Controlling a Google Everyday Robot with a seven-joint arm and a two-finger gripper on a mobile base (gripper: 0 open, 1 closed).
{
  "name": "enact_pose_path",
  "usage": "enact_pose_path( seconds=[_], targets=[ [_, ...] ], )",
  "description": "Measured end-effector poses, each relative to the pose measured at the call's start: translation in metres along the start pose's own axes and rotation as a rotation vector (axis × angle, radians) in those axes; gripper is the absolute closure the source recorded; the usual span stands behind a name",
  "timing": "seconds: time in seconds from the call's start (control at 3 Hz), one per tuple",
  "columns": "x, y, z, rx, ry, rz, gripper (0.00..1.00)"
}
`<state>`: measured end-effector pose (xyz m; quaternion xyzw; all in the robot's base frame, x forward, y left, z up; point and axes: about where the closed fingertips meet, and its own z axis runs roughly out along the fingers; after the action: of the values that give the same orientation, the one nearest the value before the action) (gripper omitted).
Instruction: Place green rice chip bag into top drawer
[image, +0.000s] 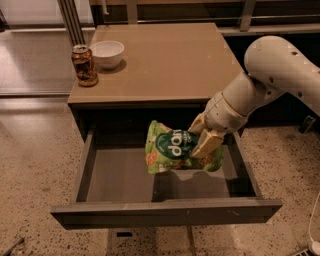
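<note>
The green rice chip bag (172, 150) is light green with a dark green round logo and hangs inside the open top drawer (165, 212), just above its smooth bottom, right of the middle. My gripper (202, 140) reaches down from the right on a white arm and is shut on the bag's right end. Its tan fingers (209, 142) pinch the crinkled bag. The drawer is pulled fully out below the table's front edge.
A brown soda can (84, 65) and a white bowl (107, 53) stand at the left side of the brown table (165, 65). A speckled floor surrounds the table. A metal rail runs behind the table.
</note>
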<state>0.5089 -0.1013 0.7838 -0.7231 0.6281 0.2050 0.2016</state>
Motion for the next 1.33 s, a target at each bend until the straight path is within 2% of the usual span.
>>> enact_pose_path(
  seconds=[0.33, 0.67, 1.0, 1.33],
  targets=[
    [0.0, 0.0, 0.0, 0.0, 0.0, 0.0, 1.0],
    [0.008, 0.0, 0.008, 0.025, 0.039, -0.024, 1.0],
    [0.025, -0.004, 0.028, 0.083, 0.074, -0.077, 1.0],
    [0.045, -0.02, 0.049, 0.161, 0.084, -0.117, 1.0]
  ],
)
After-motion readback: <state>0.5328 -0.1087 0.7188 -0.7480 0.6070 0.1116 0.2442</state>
